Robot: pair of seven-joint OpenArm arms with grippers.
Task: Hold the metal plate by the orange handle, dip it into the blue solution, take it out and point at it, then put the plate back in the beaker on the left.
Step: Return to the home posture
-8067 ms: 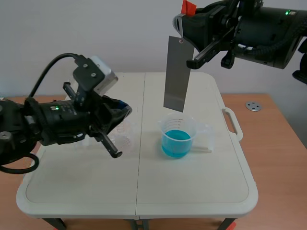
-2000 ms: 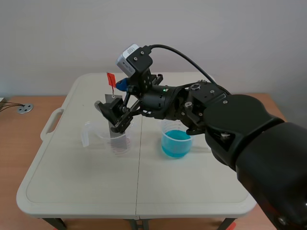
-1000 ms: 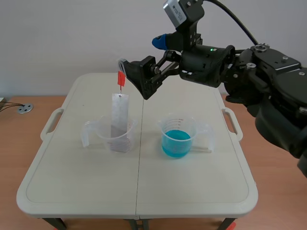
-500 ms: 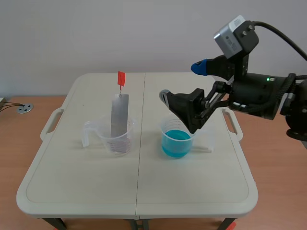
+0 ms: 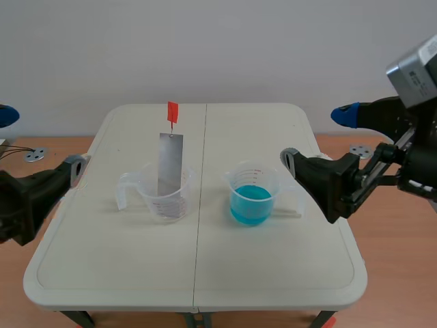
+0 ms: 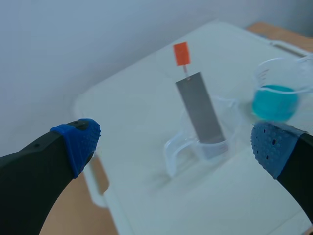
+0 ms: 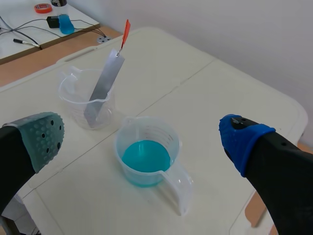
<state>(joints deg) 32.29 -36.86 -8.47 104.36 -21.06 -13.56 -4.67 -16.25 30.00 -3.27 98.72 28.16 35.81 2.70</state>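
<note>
1. Your left gripper has its jaws wide apart with nothing between them.
2. Your right gripper is also spread wide and grips nothing.
3. The metal plate stands on its short lower end in the clear beaker. Its long axis is close to upright, with a slight lean against the rim, and the orange handle points up.
4. Seen past your left gripper, the plate and its beaker sit ahead of the open jaws, in line with the gap between the two fingers and well apart from both.
5. Seen past your right gripper, the beaker of blue solution lies ahead between the fingers. The plate's beaker is farther on, toward the finger with the grey-green pad.
6. Both beakers rest side by side on the white table, not touching.
7. Half a second ago your right gripper hung over the blue beaker; it has since drawn back to its own side.
8. The left arm, out of view then, now shows at its edge.
9. The plate has not shifted.
</note>
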